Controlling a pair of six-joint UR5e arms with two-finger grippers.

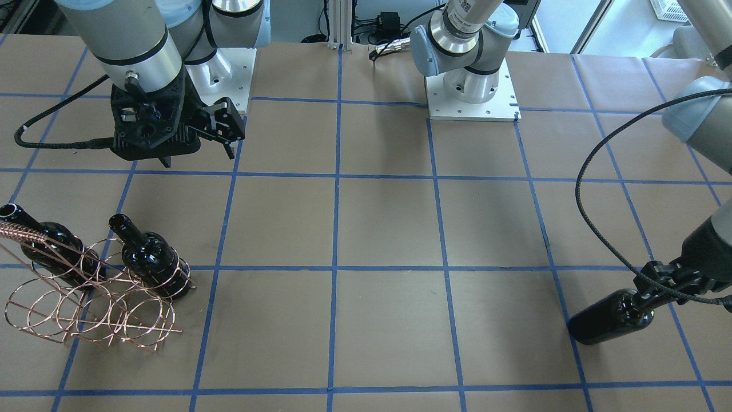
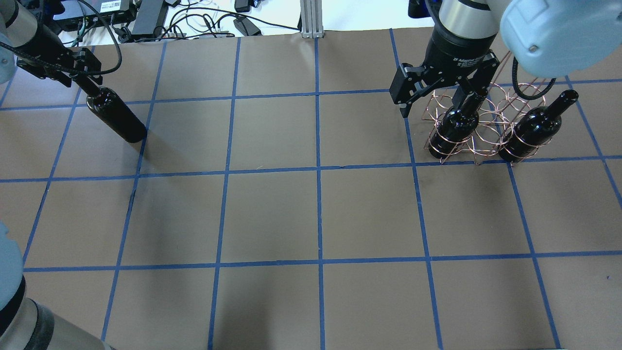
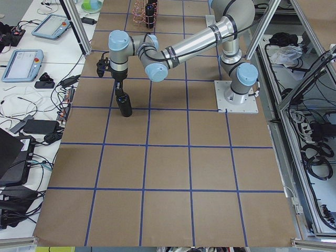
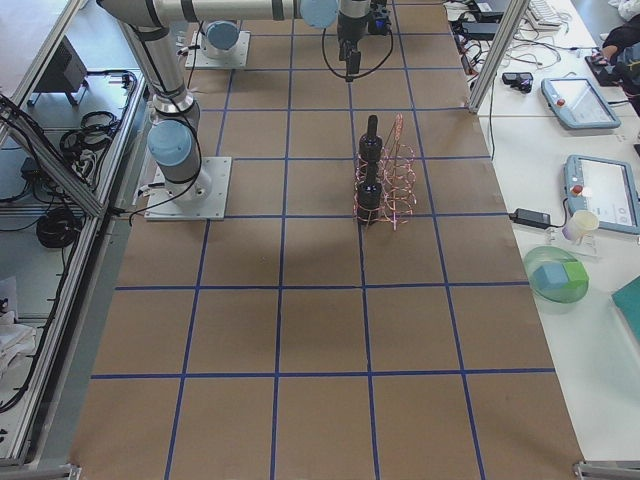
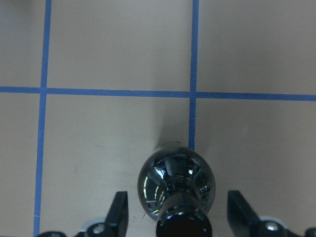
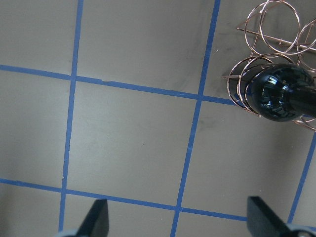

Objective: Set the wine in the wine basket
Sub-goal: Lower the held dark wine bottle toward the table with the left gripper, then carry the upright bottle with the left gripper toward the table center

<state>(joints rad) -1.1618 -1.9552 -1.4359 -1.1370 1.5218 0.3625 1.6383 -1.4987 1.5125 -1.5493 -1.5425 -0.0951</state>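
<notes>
Wine (image 2: 115, 118) upright, axis vertical, neck up

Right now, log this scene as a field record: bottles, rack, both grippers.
rack: copper-coloured wire wine rack, on the brown paper-covered table, right-arm side
in rack: two glossy near-black glass bottles, upright
outside rack: third identical bottle, standing on the left-arm side
left gripper: open, fingers either side of that bottle's neck, not touching
right gripper: open, empty, raised near the rack
to do: one bottle not yet placed
</notes>
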